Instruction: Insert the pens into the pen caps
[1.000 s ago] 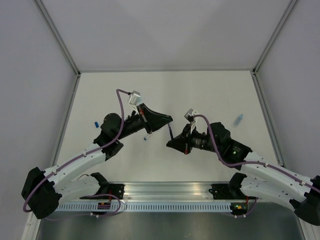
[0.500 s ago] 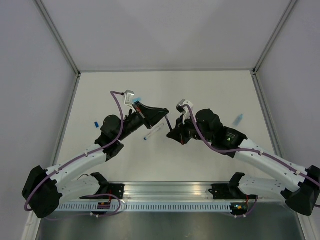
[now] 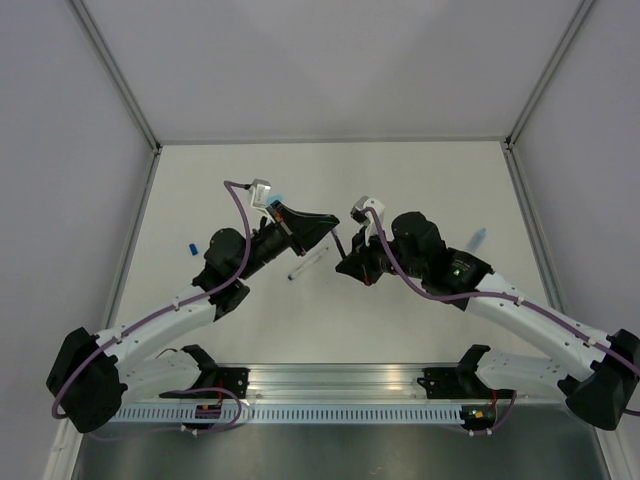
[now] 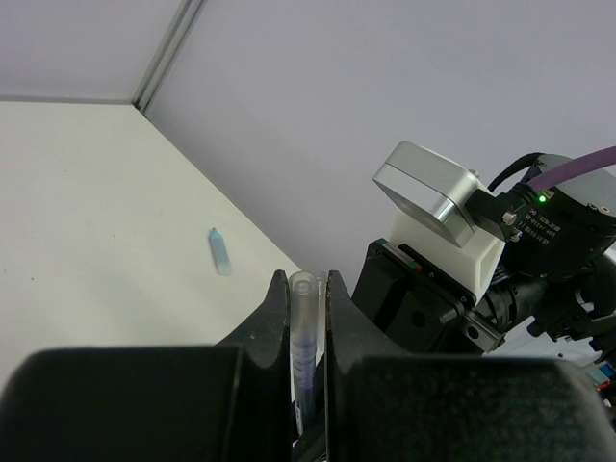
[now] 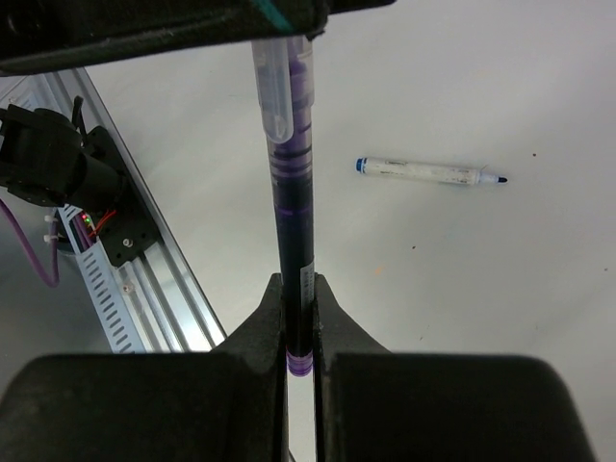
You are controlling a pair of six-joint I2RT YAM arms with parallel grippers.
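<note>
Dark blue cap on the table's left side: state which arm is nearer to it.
Left. The left arm bends just right of the dark blue cap, almost beside it; the right arm lies far across the table, over its right half.

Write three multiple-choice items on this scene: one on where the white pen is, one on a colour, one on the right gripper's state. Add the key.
1. Where is the white pen?
A. in a tray
B. lying on the table
C. standing upright

2. What colour are the white pen's ends?
A. blue
B. red
C. green

3. How is the right gripper?
A. open
B. shut on nothing
C. shut on the dark pen

Key:
1. B, because the pen lies flat on the bare table with no gripper on it.
2. A, because the right wrist view shows a small blue tip at each end.
3. C, because both fingers press against the dark pen's lower end.
</note>
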